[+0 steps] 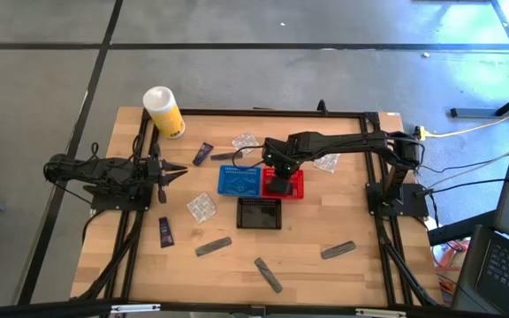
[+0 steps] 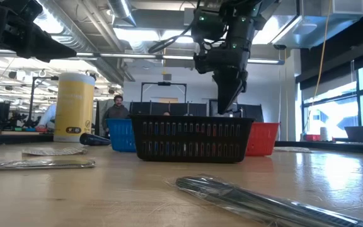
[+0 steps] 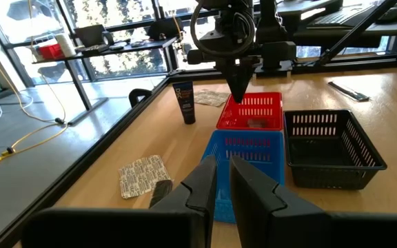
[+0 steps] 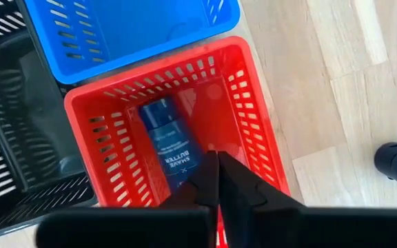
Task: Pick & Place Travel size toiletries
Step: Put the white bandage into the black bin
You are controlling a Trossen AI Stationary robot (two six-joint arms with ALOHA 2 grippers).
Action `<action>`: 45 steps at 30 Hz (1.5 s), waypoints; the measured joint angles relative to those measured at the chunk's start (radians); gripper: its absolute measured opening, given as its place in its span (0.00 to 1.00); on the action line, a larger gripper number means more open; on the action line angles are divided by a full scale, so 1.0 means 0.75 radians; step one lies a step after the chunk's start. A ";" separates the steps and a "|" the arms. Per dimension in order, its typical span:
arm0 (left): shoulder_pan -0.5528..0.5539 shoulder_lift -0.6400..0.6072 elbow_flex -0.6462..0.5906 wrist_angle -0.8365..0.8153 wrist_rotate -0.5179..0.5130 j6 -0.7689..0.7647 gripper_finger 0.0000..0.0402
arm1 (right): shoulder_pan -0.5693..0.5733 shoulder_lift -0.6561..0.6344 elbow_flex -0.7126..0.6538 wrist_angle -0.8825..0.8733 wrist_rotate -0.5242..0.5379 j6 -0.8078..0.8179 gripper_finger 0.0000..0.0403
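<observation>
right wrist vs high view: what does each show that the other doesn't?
Only the right wrist view: a dark navy tube lying inside the red basket, its label reading "shave butter".

Only the high view: the left gripper waiting at the table's left side, the white-and-yellow canister, clear packets and slim grey packets spread over the table.

Both: the right gripper, shut and empty above the red basket, beside the blue basket and black basket.

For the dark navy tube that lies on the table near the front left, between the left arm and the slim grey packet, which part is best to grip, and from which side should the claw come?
Grip the dark navy tube across the middle of its body, coming straight down from above. It lies flat on the table, its long axis running roughly front to back, with bare wood on both long sides, so the fingers would probably fit either side. The left claw is nearer.
</observation>
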 joint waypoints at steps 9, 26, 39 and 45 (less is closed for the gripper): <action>0.000 0.000 0.000 0.000 0.000 0.000 0.09 | -0.001 -0.011 -0.001 -0.011 0.021 -0.025 0.11; 0.000 0.000 0.001 0.000 0.000 0.000 0.09 | -0.108 -0.058 -0.001 -0.021 0.271 0.001 0.24; 0.000 0.000 0.000 0.000 0.000 0.000 0.09 | -0.092 -0.400 -0.059 -0.229 0.314 0.053 0.38; 0.000 0.000 0.000 0.000 0.000 0.000 0.09 | -0.102 -0.626 -0.224 -0.190 0.360 0.156 0.41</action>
